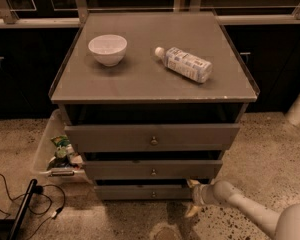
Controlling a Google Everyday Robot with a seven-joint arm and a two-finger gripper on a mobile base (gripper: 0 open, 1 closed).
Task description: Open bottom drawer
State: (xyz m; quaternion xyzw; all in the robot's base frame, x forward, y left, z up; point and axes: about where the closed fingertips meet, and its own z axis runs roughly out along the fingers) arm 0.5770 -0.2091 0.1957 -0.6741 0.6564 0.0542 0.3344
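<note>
The bottom drawer is the lowest, slimmest grey front of the cabinet, with a small brass knob at its centre. It stands slightly out from the cabinet. My gripper reaches in from the lower right on a pale arm and sits at the drawer's right end, one finger up near the drawer's top corner and the other down near the floor. The jaws stand spread apart and hold nothing. The gripper is well right of the knob.
A white bowl and a lying plastic bottle rest on the cabinet top. The middle drawer and top drawer also stand out. A clear bin of items and a black cable lie on the floor at left.
</note>
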